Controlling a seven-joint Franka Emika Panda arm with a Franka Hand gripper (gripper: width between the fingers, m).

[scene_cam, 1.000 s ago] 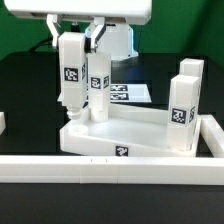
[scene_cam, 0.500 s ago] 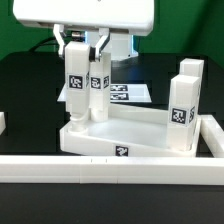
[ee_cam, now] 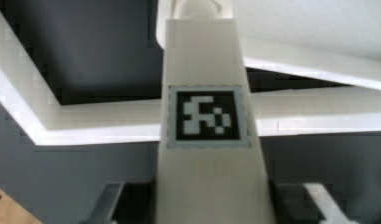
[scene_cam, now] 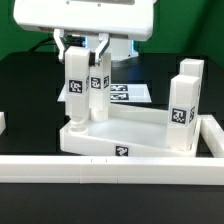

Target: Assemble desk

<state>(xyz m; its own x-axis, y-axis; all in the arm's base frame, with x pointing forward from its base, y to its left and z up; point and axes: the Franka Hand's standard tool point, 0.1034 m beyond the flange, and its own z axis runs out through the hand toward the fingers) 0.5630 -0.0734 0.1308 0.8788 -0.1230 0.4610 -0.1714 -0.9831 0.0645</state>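
**Fourth leg going in at the near-left corner**

The desk top [scene_cam: 125, 135] lies rim-up on the black table. Three legs already stand in it: one at the far left [scene_cam: 99, 92] and two at the exterior view's right [scene_cam: 183, 105]. The gripper [scene_cam: 79, 42], jaws partly closed on a fourth leg [scene_cam: 75, 88], holds it upright over the near-left corner, apparently not yet seated. All four legs are visible.

The neighbouring far-left leg stands just beside the held one, leaving little room. The long white rail [scene_cam: 110, 166] borders the near side, and the marker board [scene_cam: 128, 93] lies behind.
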